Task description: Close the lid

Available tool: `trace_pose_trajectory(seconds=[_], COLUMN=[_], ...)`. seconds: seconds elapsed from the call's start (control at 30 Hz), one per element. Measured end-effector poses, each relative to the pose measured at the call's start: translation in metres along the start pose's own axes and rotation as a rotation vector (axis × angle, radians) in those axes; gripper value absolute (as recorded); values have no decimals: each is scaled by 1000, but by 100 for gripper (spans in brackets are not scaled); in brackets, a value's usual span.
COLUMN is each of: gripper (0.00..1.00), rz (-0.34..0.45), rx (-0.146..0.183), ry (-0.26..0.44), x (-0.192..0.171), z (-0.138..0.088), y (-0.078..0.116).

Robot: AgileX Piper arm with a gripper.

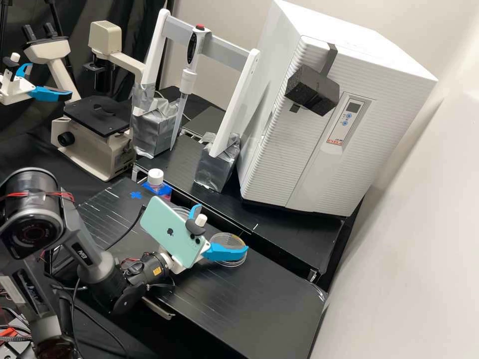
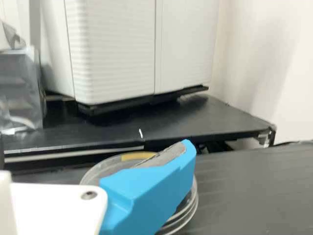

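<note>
Black bench point(image 1: 259, 309), blue fingers point(image 1: 224, 227) spread wide, one in front of a clear round dish point(image 1: 228, 238), contact unclear

In the high view, a blue finger point(image 1: 224, 252) hides part of the clear dish point(image 1: 227, 239); the phone point(image 1: 172, 232) covers part of the bottle point(image 1: 155, 177). The left edge cuts off a second arm point(image 1: 9, 90). In the wrist view, the finger hides the dish's middle, and the top edge crops the white cabinet point(image 2: 117, 49).
</note>
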Motion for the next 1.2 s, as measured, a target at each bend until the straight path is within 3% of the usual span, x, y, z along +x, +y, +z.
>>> trace_pose_trajectory(seconds=[0.23, 0.53, 0.73, 1.2], gripper=[100, 100, 100, 100], rz=[21, 34, 23, 25], rx=[15, 43, 48, 8], ry=[16, -69, -88, -77], x=[-1, 3, 3, -1], z=[0, 20, 26, 25], y=[10, 16, 15, 11])
